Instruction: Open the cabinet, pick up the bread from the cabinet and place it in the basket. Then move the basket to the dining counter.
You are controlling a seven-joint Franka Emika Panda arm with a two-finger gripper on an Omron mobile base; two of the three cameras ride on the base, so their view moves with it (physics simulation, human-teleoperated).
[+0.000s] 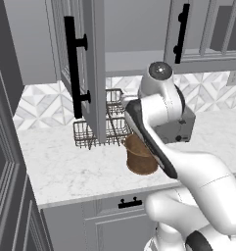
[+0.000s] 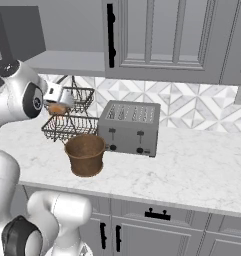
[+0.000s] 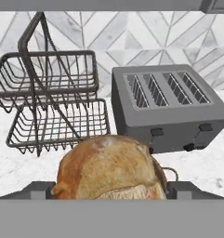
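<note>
Fingers [image 3: 108, 193] spread wide gripping crusty rounded bread [image 3: 108, 169], woven basket [image 2: 85, 154] below

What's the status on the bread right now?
Gripper closed on the bread, held up above the counter. Basket waiting below, empty. Wire rack and toaster sit close by.

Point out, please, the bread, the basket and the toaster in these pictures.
bread [image 3: 108, 165], hand view, top crust.
basket [image 2: 85, 159], right base view, front wall.
toaster [image 2: 129, 131], right base view, front face.
</note>
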